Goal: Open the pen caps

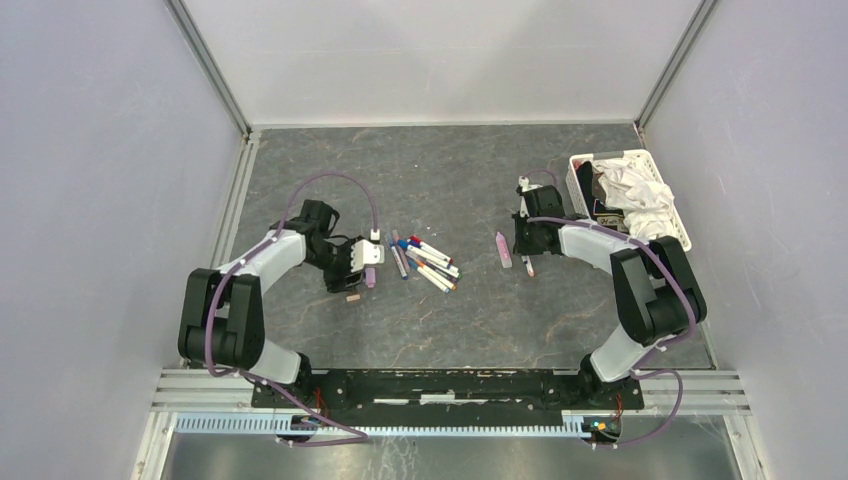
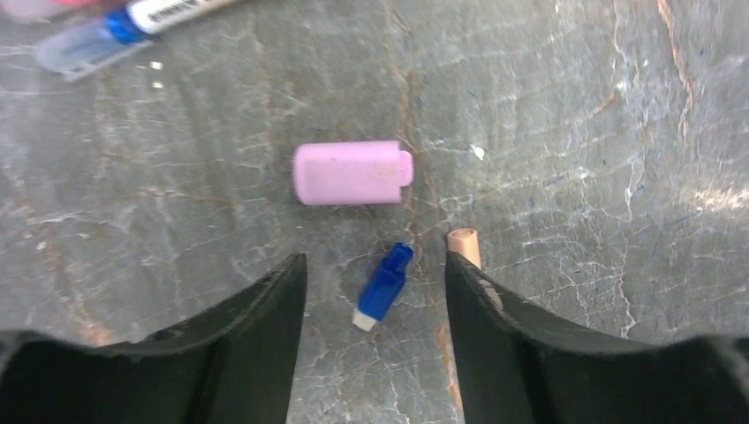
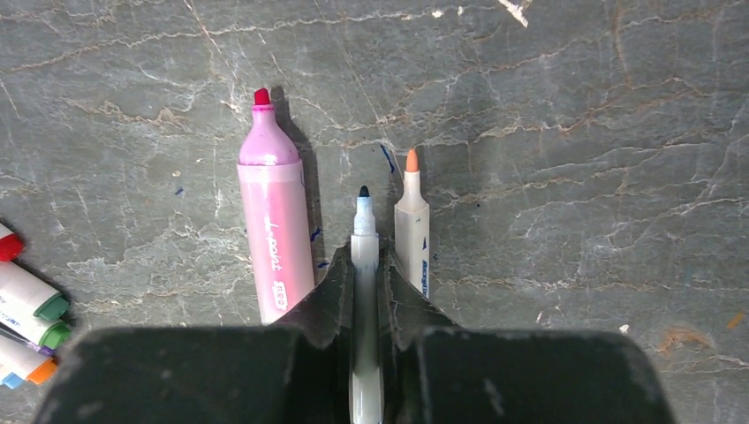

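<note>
Three caps lie loose on the grey table [image 2: 574, 132], left of centre: a pink cap [image 2: 351, 173], a blue cap [image 2: 384, 284] and a tan cap [image 2: 465, 246]. Left gripper [image 2: 375, 262] hangs spread, with the blue cap between its fingers, untouched. Right gripper [image 3: 364, 274], further right, pinches an uncapped dark-tipped pen [image 3: 363, 231] between a pink highlighter [image 3: 272, 234] and an orange-tipped pen [image 3: 412, 225].
</note>
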